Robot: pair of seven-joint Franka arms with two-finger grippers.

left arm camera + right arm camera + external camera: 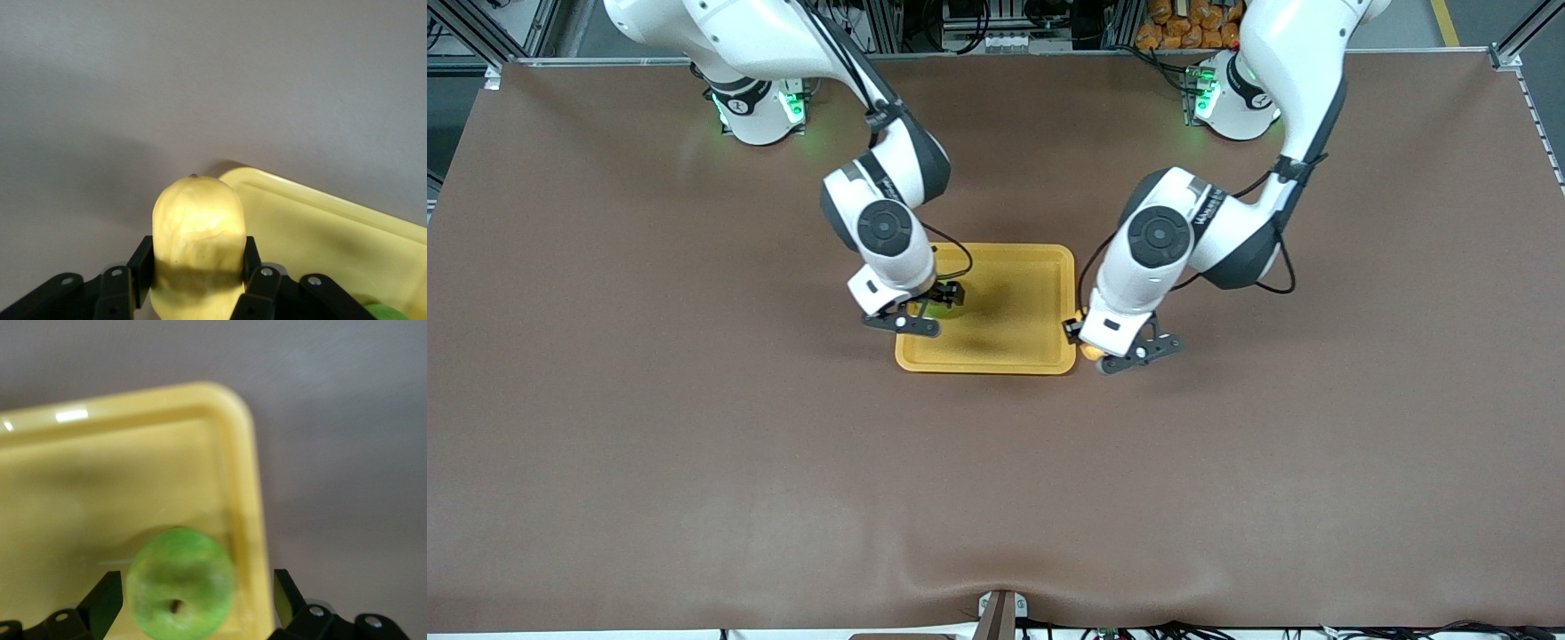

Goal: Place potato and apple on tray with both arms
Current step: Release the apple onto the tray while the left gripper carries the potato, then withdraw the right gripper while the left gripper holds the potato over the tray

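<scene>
Done: round green apple [180,582] on yellow plastic tray [1040,267], right hand [190,603] released | Left: left hand [193,280] grasping oblong yellow potato [197,240] off-tray, frame centre.

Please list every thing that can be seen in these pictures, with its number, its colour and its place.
tray: one, yellow-orange, on the brown table, between the two arms.
apple: one, green, in the tray near its corner toward the right arm's end, between the open fingers of the right gripper.
potato: one, pale yellow, held in the left gripper, just outside the tray's rim at the left arm's end.
table: one, brown cover, under everything.
right gripper: one, black, open, over the tray around the apple.
left gripper: one, black, shut on the potato, beside the tray's rim.
</scene>
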